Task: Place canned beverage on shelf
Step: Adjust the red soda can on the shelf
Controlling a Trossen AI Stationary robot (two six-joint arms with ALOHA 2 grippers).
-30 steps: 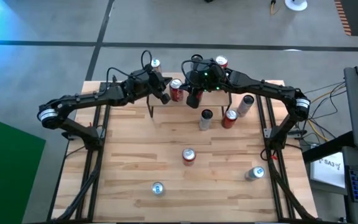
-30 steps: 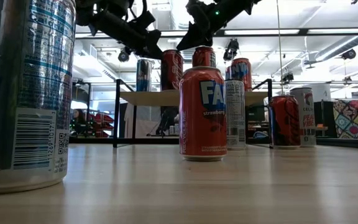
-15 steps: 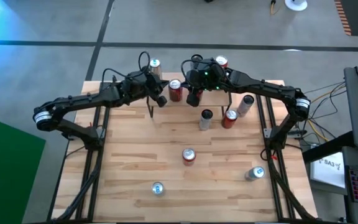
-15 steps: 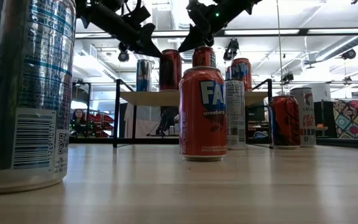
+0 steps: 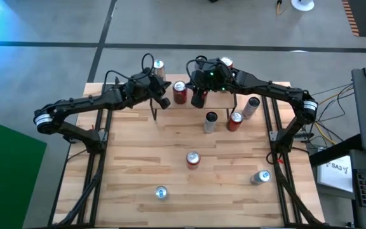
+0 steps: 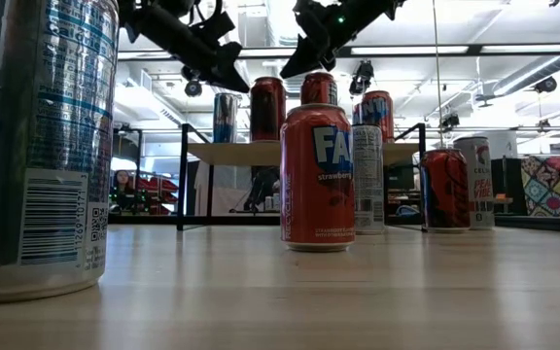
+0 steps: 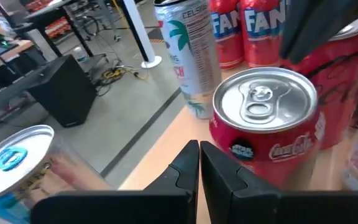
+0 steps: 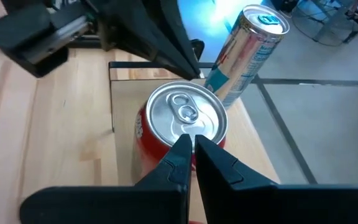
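Several cans (image 6: 266, 109) on shelf (image 6: 251, 153)

green mat (image 5: 5, 172) beside table (image 5: 132, 159)

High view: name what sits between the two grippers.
In the high view, one red can stands on the shelf between the left gripper and the right gripper.

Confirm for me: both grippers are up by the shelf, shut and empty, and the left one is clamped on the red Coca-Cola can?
Not quite. The left gripper is shut but holds nothing; the left wrist view shows its closed fingertips short of the red Coca-Cola can, which stands free on the shelf. The right gripper is likewise shut and empty above that can, as you said.
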